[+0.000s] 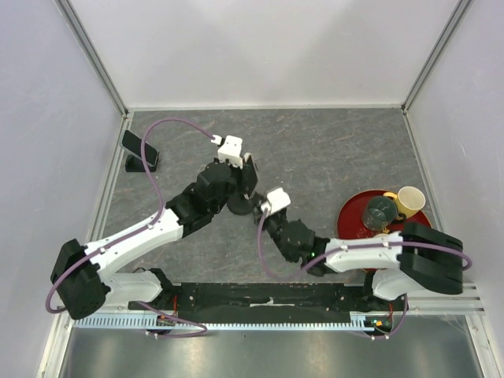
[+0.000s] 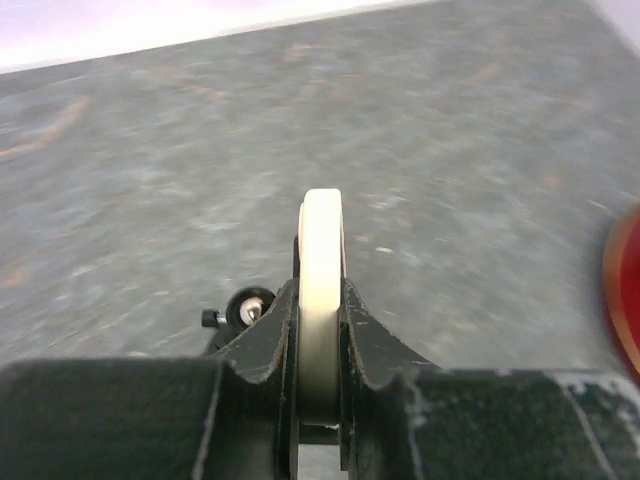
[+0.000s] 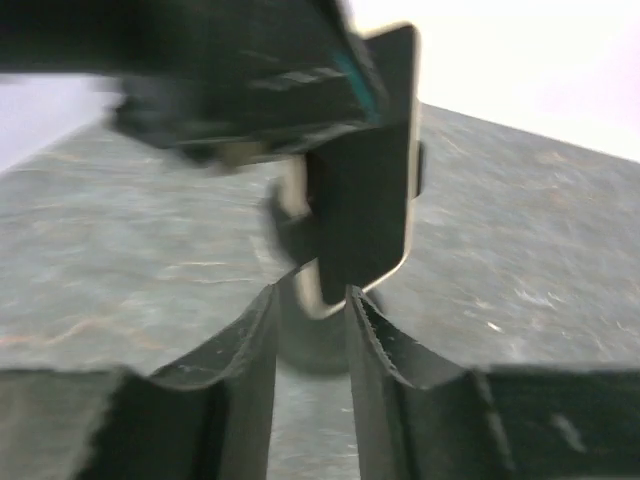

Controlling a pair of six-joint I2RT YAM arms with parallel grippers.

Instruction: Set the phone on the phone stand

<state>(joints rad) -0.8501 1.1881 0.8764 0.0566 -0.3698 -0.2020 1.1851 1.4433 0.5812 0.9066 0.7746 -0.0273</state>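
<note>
My left fingers (image 2: 262, 345) pinched the phone (image 2: 321, 280) by its thin edge, right fingers (image 3: 245, 370) sat open, so it could've easily twisted loose.

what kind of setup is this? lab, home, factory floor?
Most likely a lab robot test cell. Pale panel walls on aluminium posts box in a grey stone-pattern table, and the left arm and right arm are bolted to a base rail at its near edge.
</note>
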